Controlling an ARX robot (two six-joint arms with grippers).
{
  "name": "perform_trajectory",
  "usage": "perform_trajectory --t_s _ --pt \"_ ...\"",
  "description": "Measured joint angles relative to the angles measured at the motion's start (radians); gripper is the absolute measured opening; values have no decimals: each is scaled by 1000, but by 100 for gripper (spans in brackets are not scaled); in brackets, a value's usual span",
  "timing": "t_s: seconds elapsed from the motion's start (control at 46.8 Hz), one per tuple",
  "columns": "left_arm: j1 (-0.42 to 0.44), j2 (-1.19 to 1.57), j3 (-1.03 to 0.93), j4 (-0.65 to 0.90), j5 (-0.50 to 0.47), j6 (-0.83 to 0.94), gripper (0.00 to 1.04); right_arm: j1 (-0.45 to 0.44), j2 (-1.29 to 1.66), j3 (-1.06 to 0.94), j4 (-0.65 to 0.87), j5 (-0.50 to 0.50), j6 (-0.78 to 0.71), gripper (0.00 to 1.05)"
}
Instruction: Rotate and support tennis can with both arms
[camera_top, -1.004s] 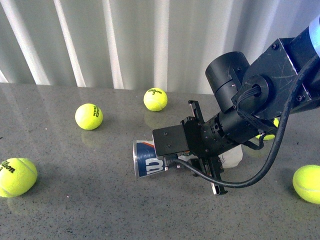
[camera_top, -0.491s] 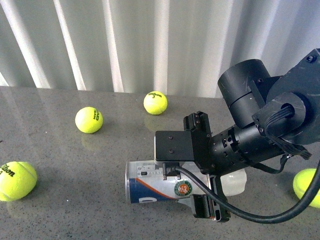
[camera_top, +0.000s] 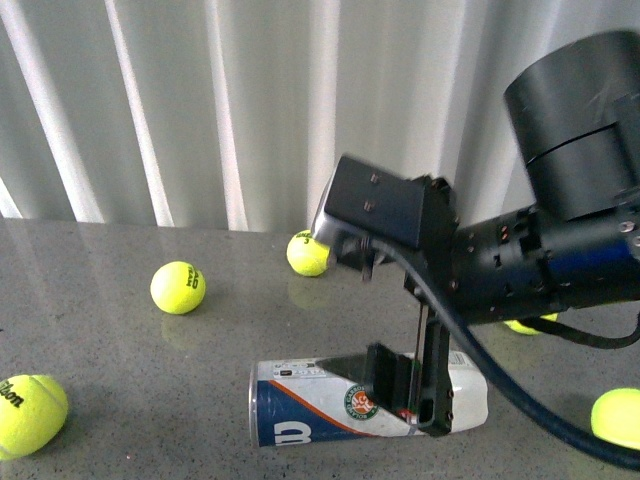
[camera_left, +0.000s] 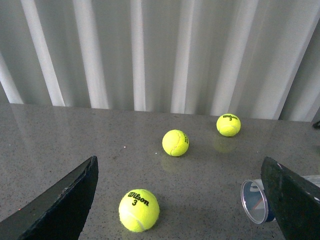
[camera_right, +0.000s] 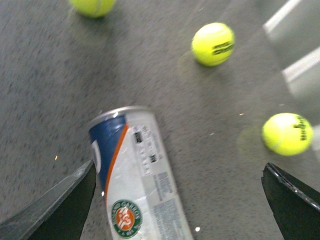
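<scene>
Moved: since a second ago the right arm (camera_top: 570, 250) has lifted its wrist higher, and the tennis can (camera_top: 320, 405) still lies broadside.
Axis: the can lies on its side on the grey desk (camera_top: 130, 370), its long axis running across the front view. The silver-rimmed end points to the robot's left and the pale end to its right.
Look: a clear tube with a white label. A navy band near the rim carries a white W, an orange stripe curves along it, and a round orange-and-green emblem sits mid-length beside small print.
Right pincer: the right pincer (camera_top: 410, 385) hangs over the can's right half. Its fingers (camera_right: 60, 205) are spread wide with the can between them, nearer one finger; I cannot tell whether they touch it.
Left pincer: the left pincer (camera_left: 179, 167) is spread wide on nothing, well apart from the can, whose round rimmed end faces it.
Balls: one tennis ball (camera_top: 178, 287) lies beyond the can's rim end and a second ball (camera_top: 308, 253) behind the can. A third ball (camera_top: 30, 415) is well off the rim end and a fourth ball (camera_top: 615, 418) past the pale end.
Backdrop: a white ribbed wall (camera_top: 200, 100) stands behind the can.
</scene>
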Motion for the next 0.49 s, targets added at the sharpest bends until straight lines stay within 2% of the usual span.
perform_trajectory --t_s 0.15,0.171,0.192,0.235,0.278,0.299,0.342,0.385,0.491 --pt "0 0 0 0 0 0 98 -14 -134 -80 239 161 334 98" --pt "0 0 0 0 0 0 98 -21 -156 -92 266 224 418 98" --pt "0 0 0 0 0 0 98 -24 -168 -96 272 250 435 98" --pt "0 0 0 0 0 0 98 -50 -243 -129 272 420 636 98" --pt "0 0 0 0 0 0 98 -65 -281 -152 253 507 727 98" --pt "0 0 0 0 0 0 98 -81 -320 -181 224 586 823 98" --pt "0 0 0 0 0 0 98 -101 -379 -239 191 691 916 98" --pt "0 0 0 0 -1 0 98 -116 -406 -273 182 733 985 98" --pt "0 0 0 0 1 0 98 -119 -414 -281 181 731 1046 98"
